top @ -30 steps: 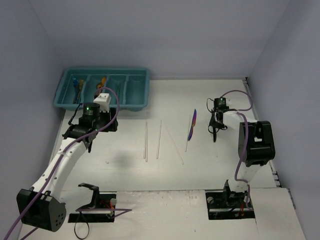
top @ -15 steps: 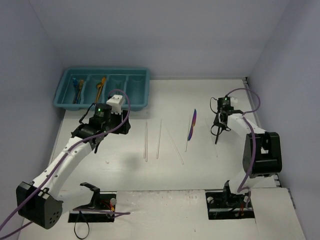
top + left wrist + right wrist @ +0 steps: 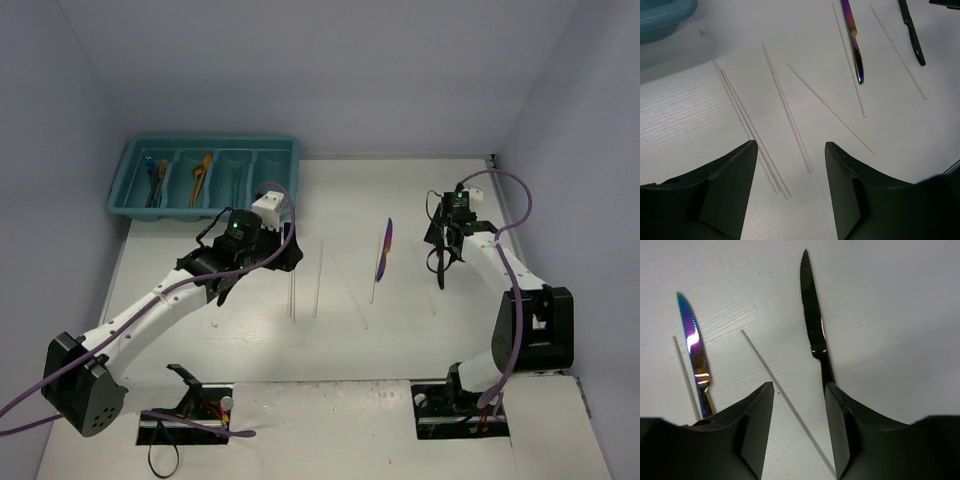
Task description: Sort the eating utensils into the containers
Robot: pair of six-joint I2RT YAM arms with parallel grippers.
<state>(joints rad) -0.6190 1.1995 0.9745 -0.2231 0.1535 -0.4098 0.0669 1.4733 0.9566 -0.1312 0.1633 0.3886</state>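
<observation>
The teal tray [image 3: 282, 180] stands at the far left and holds blue and gold utensils [image 3: 154, 180] and orange ones [image 3: 201, 174] in its left compartments. My left gripper [image 3: 284, 250] is open and empty, high over several pale sticks [image 3: 785, 102] that lie between and ahead of its jaws [image 3: 790, 145]. A purple iridescent knife [image 3: 385, 248] lies mid-table; it also shows in the left wrist view [image 3: 853, 42]. My right gripper [image 3: 799, 385] is open over a black knife [image 3: 812, 315]. The knife's handle runs under the right finger, and a pale stick [image 3: 777, 385] crosses between the jaws.
The tray's corner [image 3: 662, 15] shows at the far left of the left wrist view. The iridescent knife [image 3: 694, 350] and another stick [image 3: 685, 372] lie left of the right gripper. Purple-grey walls close in the table on three sides.
My left arm has swung right, from beside the tray to over the pale sticks. My right gripper has risen and shifted slightly right, staying over the black knife.
</observation>
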